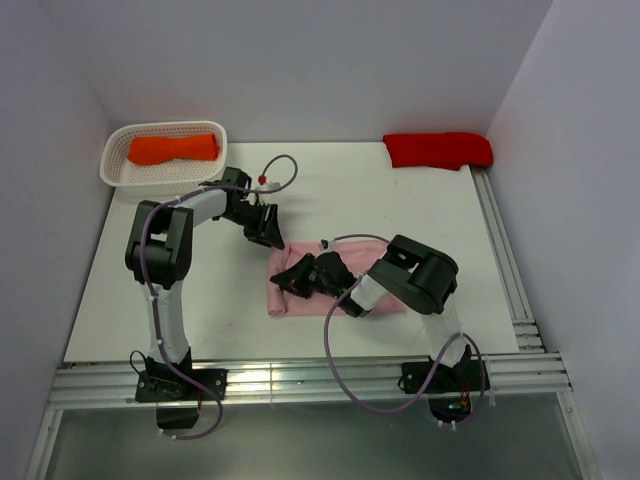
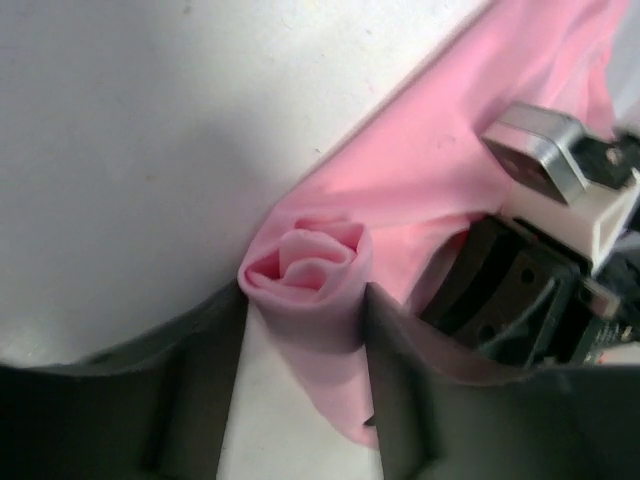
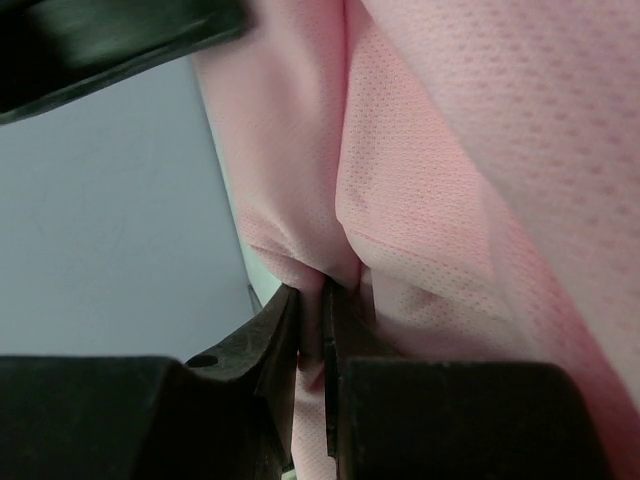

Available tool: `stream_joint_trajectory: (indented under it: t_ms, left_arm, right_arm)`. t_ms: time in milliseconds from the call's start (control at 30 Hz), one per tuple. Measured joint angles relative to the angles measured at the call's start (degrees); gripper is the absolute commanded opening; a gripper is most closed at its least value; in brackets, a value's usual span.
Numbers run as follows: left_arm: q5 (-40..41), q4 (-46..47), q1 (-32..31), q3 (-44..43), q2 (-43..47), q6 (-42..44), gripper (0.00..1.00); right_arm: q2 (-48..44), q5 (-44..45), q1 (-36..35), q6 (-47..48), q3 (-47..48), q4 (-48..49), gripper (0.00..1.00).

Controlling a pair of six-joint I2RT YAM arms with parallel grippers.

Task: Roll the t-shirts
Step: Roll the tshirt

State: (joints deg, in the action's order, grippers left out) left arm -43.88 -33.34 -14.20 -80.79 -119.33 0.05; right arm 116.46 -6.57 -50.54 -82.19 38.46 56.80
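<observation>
The light pink t-shirt (image 1: 345,292) lies at the table's middle, partly rolled. The left wrist view shows its rolled end (image 2: 308,262) standing between my left gripper's (image 2: 305,300) fingers, both touching its sides. From above, that left gripper (image 1: 265,228) sits at the shirt's far left corner. My right gripper (image 1: 300,280) rests on the shirt's left part, shut on a thin fold of pink cloth (image 3: 400,200) pinched between its fingertips (image 3: 312,300). An orange t-shirt bundle (image 1: 172,148) lies in a white basket (image 1: 116,172). A red t-shirt bundle (image 1: 438,150) lies at the back right.
The white basket stands at the back left corner, close behind the left arm. Grey walls close in the table on three sides. A metal rail (image 1: 505,270) runs along the right edge. The right gripper's black body (image 2: 520,300) is close beside the left fingers.
</observation>
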Motion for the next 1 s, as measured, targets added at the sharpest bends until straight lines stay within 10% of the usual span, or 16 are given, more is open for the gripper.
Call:
stream_joint_trajectory:
  t_ms: [200, 500, 1000]
  left_arm:
    - [5.6, -1.2, -1.2, -1.6, -1.1, -1.6, 0.00]
    - [14.1, -4.3, -3.6, -4.1, -0.8, -5.1, 0.00]
    - [25.8, -7.6, -5.1, -9.6, -1.5, -4.0, 0.00]
  right_arm:
    - [-2.2, 0.8, 0.0, 1.2, 0.7, -4.8, 0.20]
    - [-12.2, 9.4, -2.4, 7.1, 2.0, -25.2, 0.49]
    - [-8.4, 34.0, -11.9, 21.9, 40.4, -77.6, 0.51]
